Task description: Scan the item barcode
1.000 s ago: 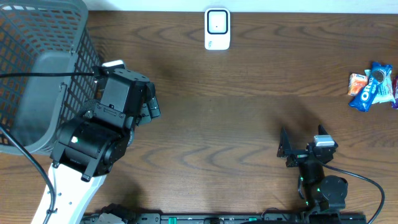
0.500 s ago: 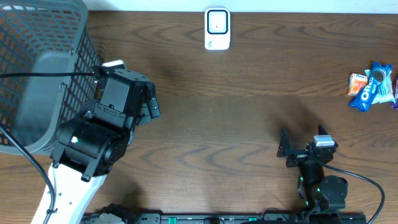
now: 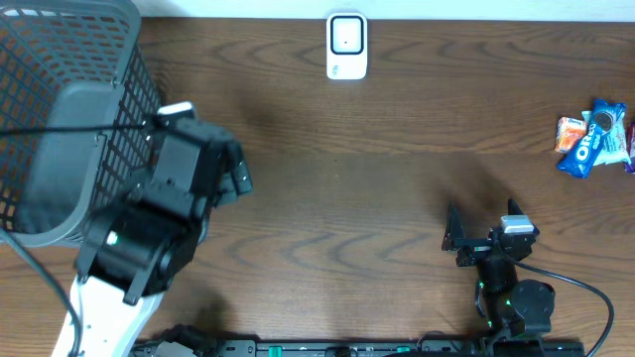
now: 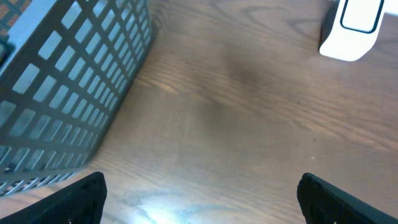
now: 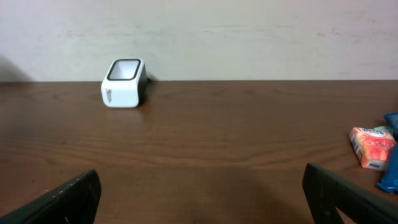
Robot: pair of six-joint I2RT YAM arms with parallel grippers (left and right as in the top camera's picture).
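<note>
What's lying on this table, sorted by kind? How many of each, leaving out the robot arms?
Basket: 1
White scanner: 1
Snack packets: 4 seen, the orange packet, the blue Oreo pack, a light blue one and a purple one; more may be cut off at the edge
Total: at least 6

A dark wooden desk (image 3: 397,178) carries everything. A grey mesh basket (image 3: 109,50) stands at its far left corner. A small white scanner (image 3: 346,46) sits at the middle of the far edge. By the right edge, an orange snack packet (image 3: 570,132) lies just beside a blue biscuit packet (image 3: 595,142), well apart from the scanner.
</note>
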